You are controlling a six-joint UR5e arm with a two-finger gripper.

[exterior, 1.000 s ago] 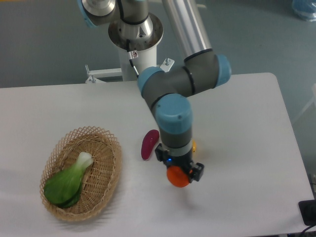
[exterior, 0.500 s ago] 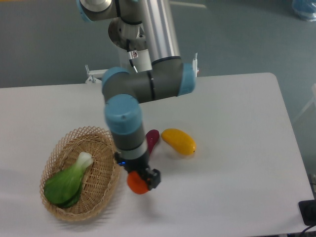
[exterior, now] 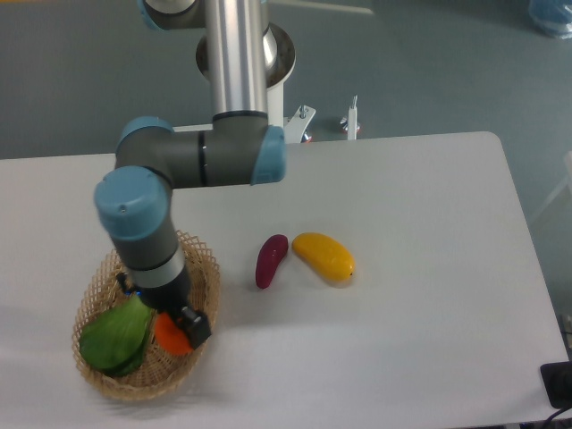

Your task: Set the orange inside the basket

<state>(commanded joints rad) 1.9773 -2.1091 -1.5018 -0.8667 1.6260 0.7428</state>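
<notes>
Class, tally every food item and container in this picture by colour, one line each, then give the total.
Orange: 1, the orange in the gripper
Green: 1, leafy vegetable
Purple: 1, eggplant
Yellow: 1, mango
Tan: 1, basket
Total: 5

Even, diffuse overhead lighting; moderate sharpness, no glare.

The white table is uniformly lit with no blown highlights. Soft, faint shadows lie beneath the yellow fruit, the purple vegetable and toward the table's front edge below the basket. The arm shows slight softness. The floor behind is darker.
</notes>
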